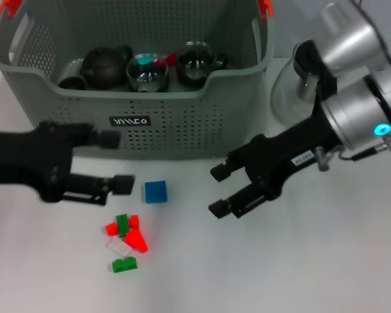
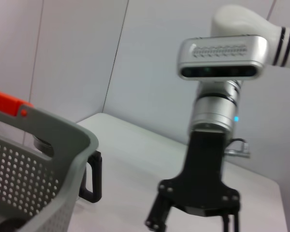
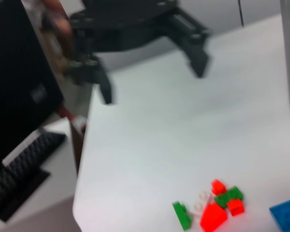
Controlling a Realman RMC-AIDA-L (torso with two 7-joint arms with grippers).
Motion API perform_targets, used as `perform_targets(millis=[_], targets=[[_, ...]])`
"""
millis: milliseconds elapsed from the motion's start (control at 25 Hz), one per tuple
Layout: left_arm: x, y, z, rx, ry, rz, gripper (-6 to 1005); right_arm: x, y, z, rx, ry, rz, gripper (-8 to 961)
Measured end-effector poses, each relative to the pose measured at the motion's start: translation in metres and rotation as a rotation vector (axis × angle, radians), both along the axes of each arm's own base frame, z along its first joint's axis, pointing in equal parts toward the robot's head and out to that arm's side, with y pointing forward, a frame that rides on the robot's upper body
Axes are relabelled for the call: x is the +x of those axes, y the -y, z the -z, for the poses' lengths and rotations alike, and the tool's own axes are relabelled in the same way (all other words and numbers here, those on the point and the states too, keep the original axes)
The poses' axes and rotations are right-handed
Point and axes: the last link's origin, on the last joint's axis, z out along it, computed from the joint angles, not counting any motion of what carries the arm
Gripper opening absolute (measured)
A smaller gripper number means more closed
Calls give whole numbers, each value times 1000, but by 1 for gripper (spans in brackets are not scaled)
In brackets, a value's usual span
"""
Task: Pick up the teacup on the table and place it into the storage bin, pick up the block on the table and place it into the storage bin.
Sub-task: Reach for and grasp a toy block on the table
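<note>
- Grey-green perforated plastic storage bin point(image 1: 182, 124) with orange corner clips and a small black label: fills the upper left and centre of the head view, standing on the white table point(image 1: 300, 274). Its rim and one orange clip also show at the lower left of the left wrist view point(image 2: 48, 140).
- Dark round teapot point(image 1: 104, 65), a clear glass teacup with teal and red showing inside it point(image 1: 147, 72) and a second clear glass teacup with dark contents point(image 1: 195, 63): all lie inside the bin, along its near wall.
- Small blue square block point(image 1: 156, 191): on the table, just in front of the bin, left of centre; it touches no gripper. It also shows at the lower right corner of the right wrist view point(image 3: 286, 217).
- Cluster of small red, green and white toy bricks point(image 1: 125, 241): on the table, below the blue block.
- Black left gripper point(image 1: 116, 161): middle left of the head view, fingers spread apart and empty, the lower fingertip high above the table.
- Black right gripper point(image 1: 218, 190): centre right of the head view, above the table in front of the bin, fingers apart, holding nothing.
</note>
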Motion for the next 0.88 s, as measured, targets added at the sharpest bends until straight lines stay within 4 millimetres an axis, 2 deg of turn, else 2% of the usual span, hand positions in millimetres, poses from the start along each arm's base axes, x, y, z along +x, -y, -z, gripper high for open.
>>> perform_targets(millis=[200, 440, 880], targets=[[-35, 18, 3, 2, 32, 1, 909, -20, -8, 17, 20, 110, -71, 824], [-64, 30, 3, -35, 65, -20, 909, -38, -15, 42, 66, 242, -162, 824], [-76, 35, 5, -67, 56, -29, 908, -63, -13, 83, 141, 366, -341, 825]])
